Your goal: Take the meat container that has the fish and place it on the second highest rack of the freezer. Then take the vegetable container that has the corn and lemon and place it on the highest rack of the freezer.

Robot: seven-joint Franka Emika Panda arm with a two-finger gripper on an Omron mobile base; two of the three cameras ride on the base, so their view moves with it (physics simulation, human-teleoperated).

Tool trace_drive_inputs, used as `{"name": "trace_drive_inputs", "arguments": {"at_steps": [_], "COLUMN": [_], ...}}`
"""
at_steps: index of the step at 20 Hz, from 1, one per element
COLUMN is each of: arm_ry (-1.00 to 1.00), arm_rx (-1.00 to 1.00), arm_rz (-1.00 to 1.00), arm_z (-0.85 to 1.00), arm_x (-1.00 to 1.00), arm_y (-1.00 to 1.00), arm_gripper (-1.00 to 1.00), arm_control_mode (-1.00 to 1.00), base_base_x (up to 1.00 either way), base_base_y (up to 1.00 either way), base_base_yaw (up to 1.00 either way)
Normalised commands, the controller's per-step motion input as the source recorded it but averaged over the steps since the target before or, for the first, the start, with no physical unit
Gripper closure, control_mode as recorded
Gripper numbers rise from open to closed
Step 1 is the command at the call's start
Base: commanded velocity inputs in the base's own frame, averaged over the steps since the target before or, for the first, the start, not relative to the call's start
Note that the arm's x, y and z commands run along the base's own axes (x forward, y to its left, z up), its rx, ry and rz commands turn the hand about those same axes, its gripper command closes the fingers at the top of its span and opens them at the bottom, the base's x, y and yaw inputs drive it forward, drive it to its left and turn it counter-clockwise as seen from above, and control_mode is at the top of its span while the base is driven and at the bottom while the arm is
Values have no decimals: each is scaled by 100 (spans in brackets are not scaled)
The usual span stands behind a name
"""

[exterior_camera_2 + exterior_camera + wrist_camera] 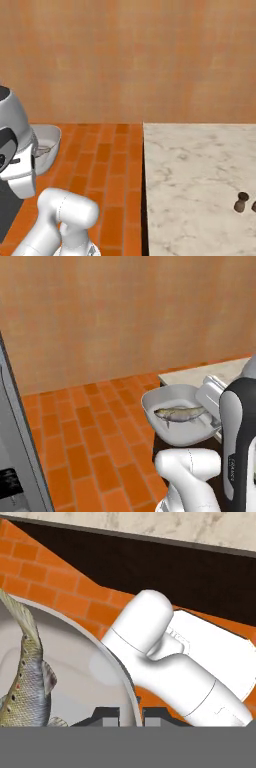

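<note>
The meat container (172, 396) is a pale grey bowl with a speckled fish (181, 413) lying in it. It hangs in the air over the orange tile floor, just off the counter's edge. In the hand view my gripper (130, 713) is shut on the container's thin rim, with one dark fingertip (106, 713) inside the container (85, 677) and the other outside. The fish (24, 684) lies to the left of the fingers. In the right base view part of the container (50, 137) pokes out from behind my arm.
A grey fridge panel (17, 446) stands along the left edge. The marble counter (200, 170) lies to the right, with small dark shakers (241, 201) near its far right. My own white arm links sit below the container. A tan wall closes the back.
</note>
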Motion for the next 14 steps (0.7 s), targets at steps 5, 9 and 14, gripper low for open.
{"name": "trace_drive_inputs", "arguments": {"at_steps": [5,9,14], "arm_ry": [0,0,0], "arm_rx": [0,0,0], "arm_rz": [0,0,0], "arm_z": [0,0,0], "arm_x": [0,0,0], "arm_y": [0,0,0], "arm_gripper": [100,100,100], "arm_control_mode": [100,100,100], "base_base_x": [100,100,100], "base_base_y": [-4,-11,-6], "base_base_yaw": [3,15,32]}}
